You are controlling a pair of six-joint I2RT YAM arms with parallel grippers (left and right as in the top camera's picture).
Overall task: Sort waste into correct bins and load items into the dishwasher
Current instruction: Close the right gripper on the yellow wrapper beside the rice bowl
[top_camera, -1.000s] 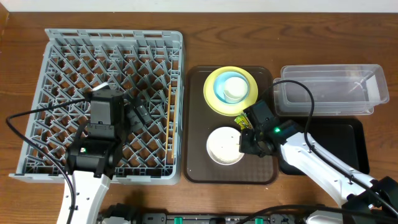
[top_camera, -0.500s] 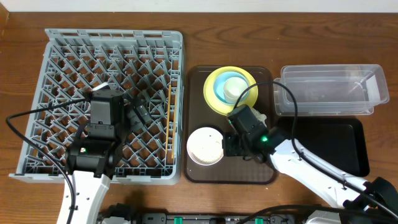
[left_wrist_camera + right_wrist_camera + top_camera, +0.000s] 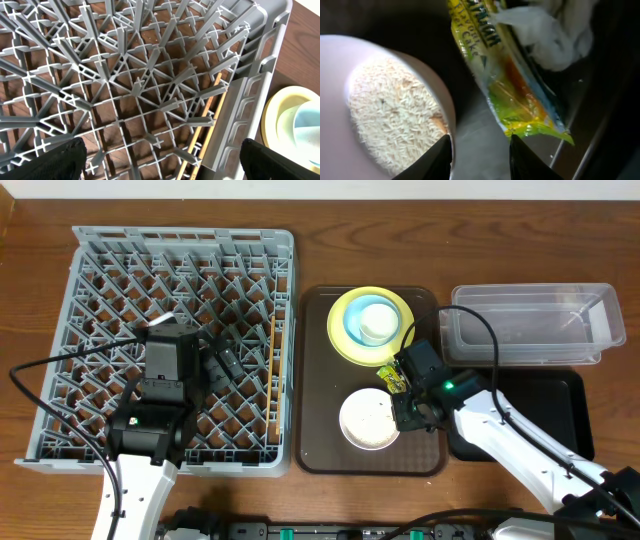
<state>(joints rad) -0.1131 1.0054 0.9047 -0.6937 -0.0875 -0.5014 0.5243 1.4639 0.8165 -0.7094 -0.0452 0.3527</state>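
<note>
The right gripper hangs low over the brown serving tray, at the right edge of the white bowl. Its jaws stand partly spread with bare tray floor between them, and they pinch nothing. One fingertip sits right at the bowl's rim, though the close view is too blurred to tell whether it touches. The bowl rests on the near half of the tray and holds a bed of small white rice-like bits.

Just beside the bowl, on its far right, the yellow-green and orange snack wrapper lies flat on the tray. The crumpled white paper scrap lies against its far end.

On the far half of the tray sits the round yellow plate. The light blue bowl sits on it, with the small white cup inside the bowl.

To the right of the tray, the clear plastic tub lies at the back. The shallow black tray lies in front of it, partly under the right arm.

The left gripper hovers over the grey dish rack, towards its right side. Its fingers are spread as wide as they go, one at each lower corner of the wrist view, and nothing is between them. The wooden chopsticks lie in the rack along its right wall.
</note>
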